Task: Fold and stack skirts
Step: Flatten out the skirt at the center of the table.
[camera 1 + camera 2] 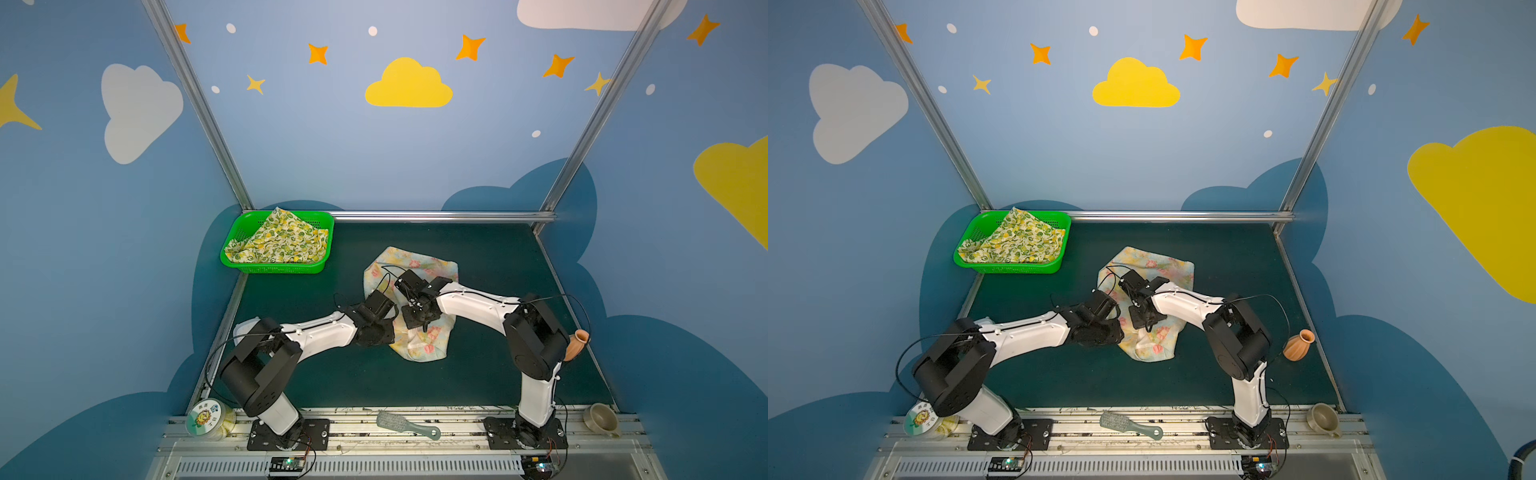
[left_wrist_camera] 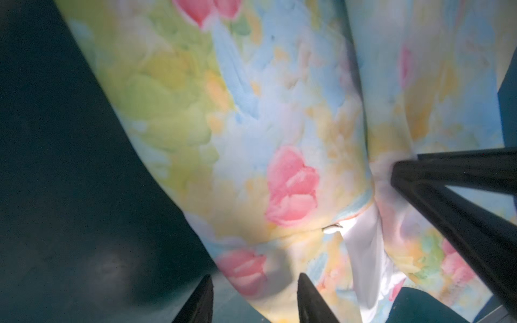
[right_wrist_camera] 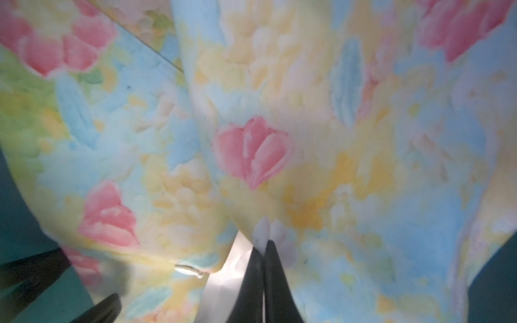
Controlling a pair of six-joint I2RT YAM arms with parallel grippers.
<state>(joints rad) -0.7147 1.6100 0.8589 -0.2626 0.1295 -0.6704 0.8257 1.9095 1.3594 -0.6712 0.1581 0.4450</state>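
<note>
Blue booth walls painted with clouds and stars, closing in a dark green counter (image 1: 478, 245). Seen in both top views: green mesh basket (image 1: 274, 270) (image 1: 1009, 268) in the far left corner, holding the lemon-print skirt (image 1: 278, 243) (image 1: 1013, 245), laid loosely, one corner poking above the back rim. Near the middle of the counter, well apart from the basket, the floral skirt (image 1: 432, 266) (image 1: 1167, 266), rumpled and spread out. Left arm (image 1: 320, 332) and right arm (image 1: 478, 301) bent in over that skirt, wrists close together above it. Along the near rail, a round tin (image 1: 205, 419), a brush (image 1: 405, 426) and a cup (image 1: 600, 417); beside the right arm, an orange vase (image 1: 575, 345). Left wrist view: left gripper (image 2: 254, 276) open, one fingertip (image 2: 201, 296) over bare counter, its partner over the cloth, skirt edge passing between them, nothing clamped. Close by, the right gripper (image 2: 396, 173), fingers (image 2: 461, 212) shut on a puckered fold, white lining (image 2: 363, 246) showing beside it. Right wrist view: right gripper (image 3: 264, 246) closed tight on a raised fold of the floral skirt, pink blooms on pale blue and yellow filling nearly everything else.
</note>
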